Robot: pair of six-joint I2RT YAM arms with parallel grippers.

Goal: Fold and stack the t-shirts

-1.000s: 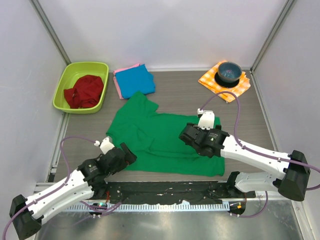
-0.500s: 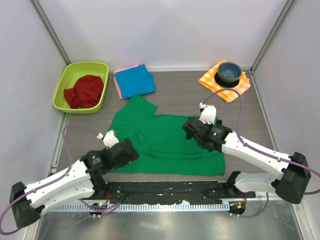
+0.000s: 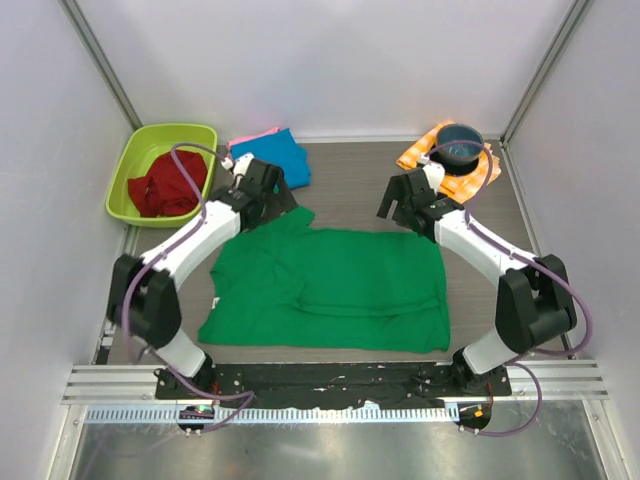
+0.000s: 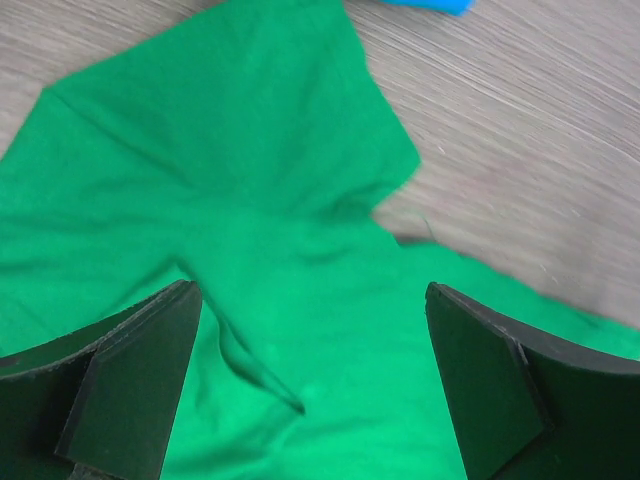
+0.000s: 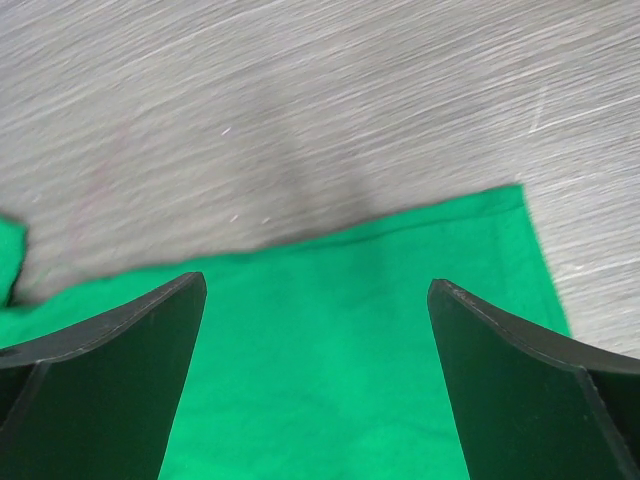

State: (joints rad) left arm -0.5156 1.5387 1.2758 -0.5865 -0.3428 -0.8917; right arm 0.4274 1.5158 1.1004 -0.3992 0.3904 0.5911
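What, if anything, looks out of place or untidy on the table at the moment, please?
The green shirt lies askew and rumpled, one sleeve poking toward the folded blue shirt. A red cloth sits crumpled in the tub.

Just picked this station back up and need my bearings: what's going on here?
Both arms are reaching across the green t-shirt, which lies spread flat on the table. The left end effector is open over its far left sleeve, and the right end effector is open over its far right corner; neither holds anything. Behind, a folded blue t-shirt sits on a pink one, beside a green tub holding red cloth.
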